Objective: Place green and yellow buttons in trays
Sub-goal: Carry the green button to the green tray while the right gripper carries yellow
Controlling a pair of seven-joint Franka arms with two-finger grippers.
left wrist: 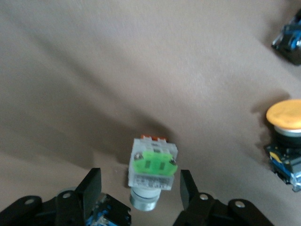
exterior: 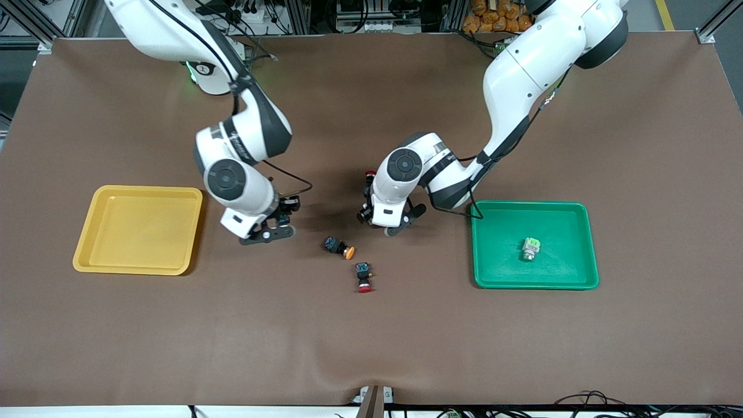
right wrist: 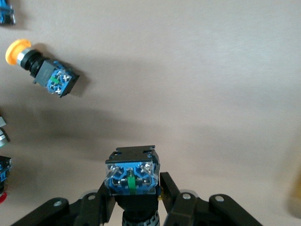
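Observation:
My left gripper [exterior: 367, 209] [left wrist: 139, 188] is open and low over the table middle. Its fingers straddle a whitish-grey button with a light-green part [left wrist: 153, 165], with gaps on both sides. My right gripper [exterior: 277, 223] [right wrist: 132, 188] is shut on a black-bodied button with a blue top [right wrist: 131, 175], beside the yellow tray [exterior: 142, 189]; the cap is hidden. An orange-yellow capped button [exterior: 338, 247] [right wrist: 42, 70] [left wrist: 284, 117] lies on the table between the grippers. Another whitish-grey and green button [exterior: 529, 248] lies in the green tray [exterior: 531, 204].
A red-capped black switch [exterior: 364, 276] lies nearer the front camera than the orange-yellow one. A second red cap [exterior: 370, 173] shows beside my left wrist, and a black and blue body [left wrist: 107, 215] lies by a left finger. The brown mat covers the table.

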